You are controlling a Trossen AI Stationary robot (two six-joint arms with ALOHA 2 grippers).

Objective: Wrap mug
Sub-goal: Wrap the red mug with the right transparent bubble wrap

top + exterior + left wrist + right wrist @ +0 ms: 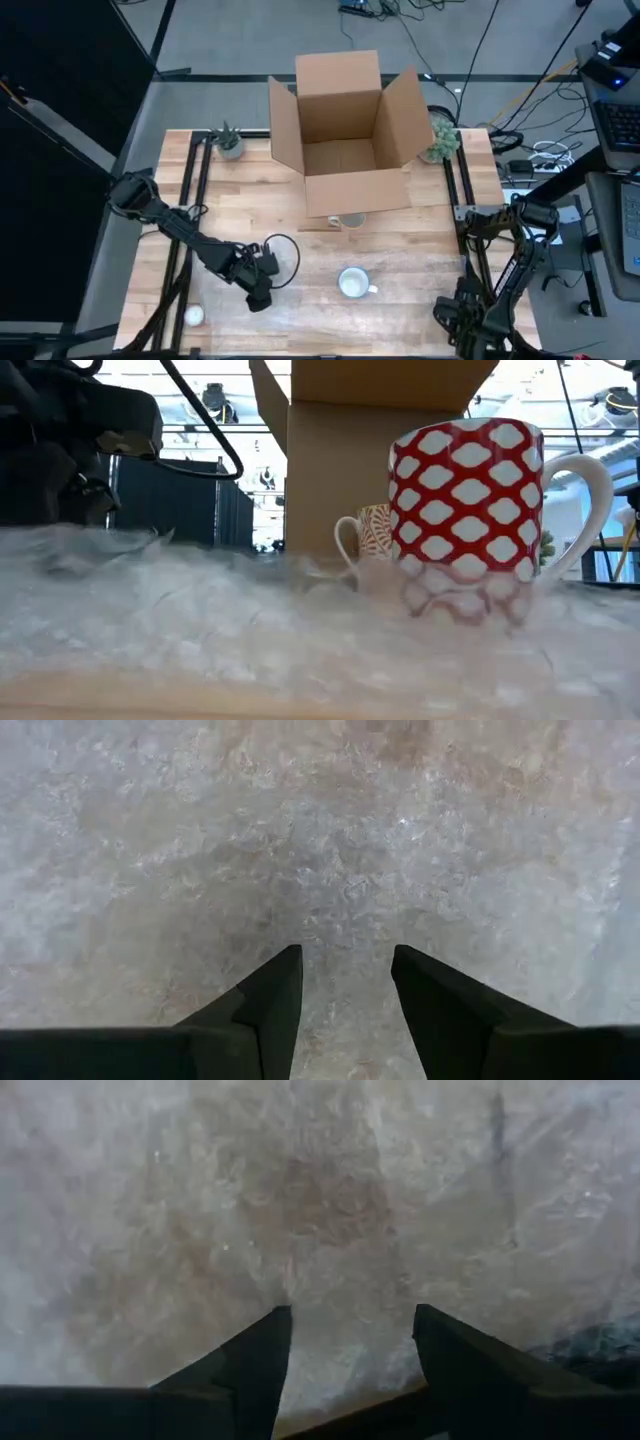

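A red-and-white patterned mug [465, 510] stands upright on a clear sheet of bubble wrap [200, 620] that lies spread over the near half of the table; from above the mug [353, 283] shows its white inside. My left gripper [258, 293] is to the mug's left, low over the wrap, and open [345, 955]. My right gripper [452, 312] is to the mug's right near the front edge, also open [350, 1312] over the wrap [300, 1210]. My left gripper points down at the bubble wrap [340, 870] with its fingers apart; I cannot tell whether the tips touch it. My right gripper points down at the wrap the same way, and whether it touches the wrap cannot be told.
An open cardboard box [345, 130] stands at the far middle, with a second, smaller patterned mug [372, 535] at its foot. Small potted plants [229, 141] [440, 138] flank the box. A small white object [194, 315] lies near the front left corner.
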